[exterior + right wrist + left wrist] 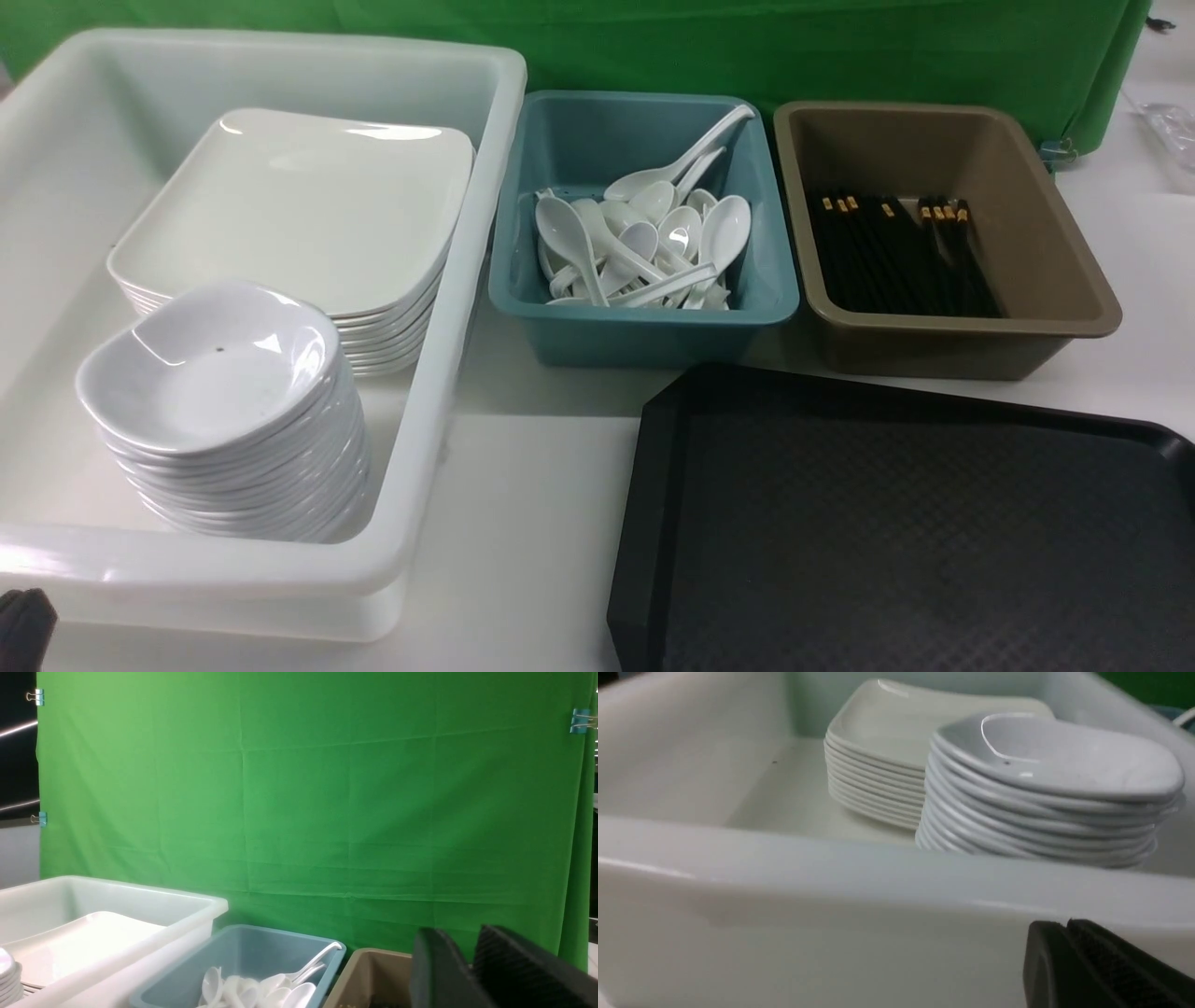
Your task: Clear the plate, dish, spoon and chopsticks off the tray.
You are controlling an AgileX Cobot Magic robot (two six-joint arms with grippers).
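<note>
The black tray (896, 523) lies at the front right, and the part of it that shows is bare. The top plate (299, 201) rests on a stack in the white tub, with a stack of small dishes (210, 364) in front of it. Several spoons (644, 243) lie in the teal tub and several chopsticks (896, 252) in the brown tub. My left gripper (1066, 924) is shut on nothing, low outside the white tub's near wall. My right gripper (460, 933) is open and empty, held up short of the brown tub; it is out of the front view.
The white tub (448, 308) fills the left side. The teal tub (653, 327) and the brown tub (971, 341) stand side by side behind the tray. A green cloth (653, 37) closes off the back. White tabletop (532, 485) shows between tub and tray.
</note>
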